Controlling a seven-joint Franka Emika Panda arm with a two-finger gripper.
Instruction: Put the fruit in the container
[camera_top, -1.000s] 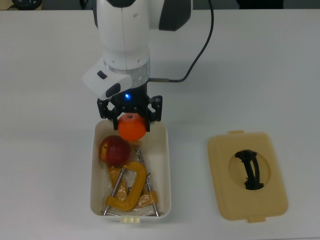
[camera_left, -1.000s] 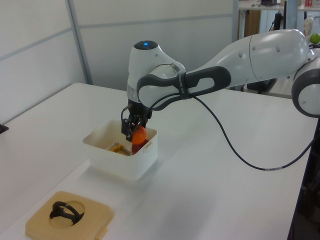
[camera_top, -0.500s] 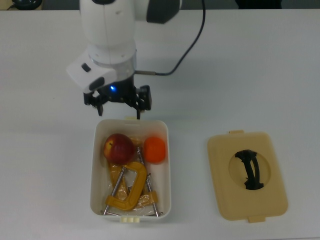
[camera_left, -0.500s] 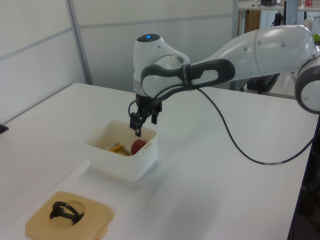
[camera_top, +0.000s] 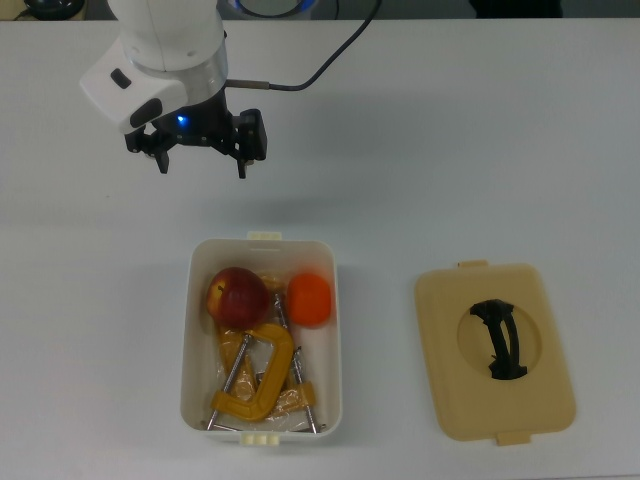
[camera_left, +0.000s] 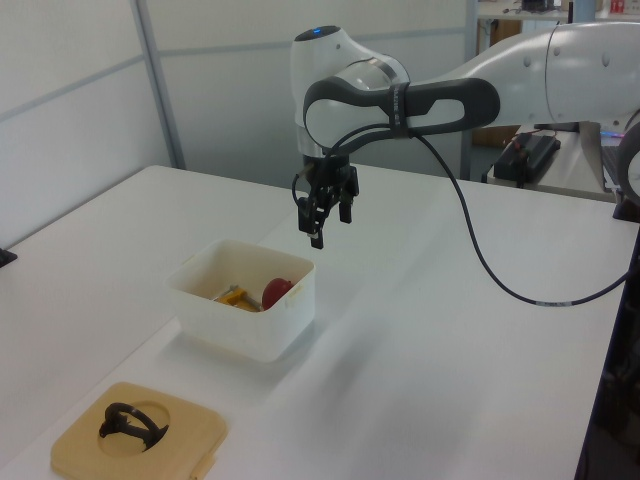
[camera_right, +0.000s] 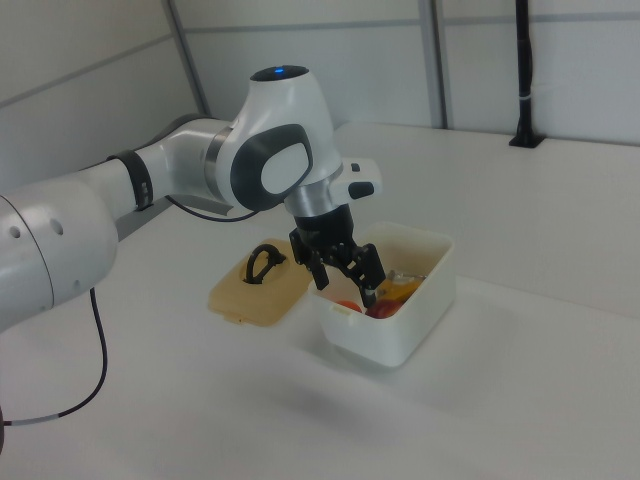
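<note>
**Fruit dropped, arm pulled away**

Since a second ago the mandarin (camera_top: 310, 299) has left the end effector (camera_top: 200, 165) and now lies in the container (camera_top: 335, 330), while the arm has risen and drawn off toward the upper left of the top view. Its fingers stand spread and pinch nothing, hanging above the bare surface (camera_top: 480, 150) well clear of the tub. The apple (camera_top: 237, 297) sits just beside the mandarin, both in the container's upper end as the top view shows it. Below them lies a yellow C-clamp (camera_top: 258, 380). The container's long axis runs up and down the top view. To the top view's right, apart from it, rests the tan lid (camera_top: 440, 380), handle upward.
</note>
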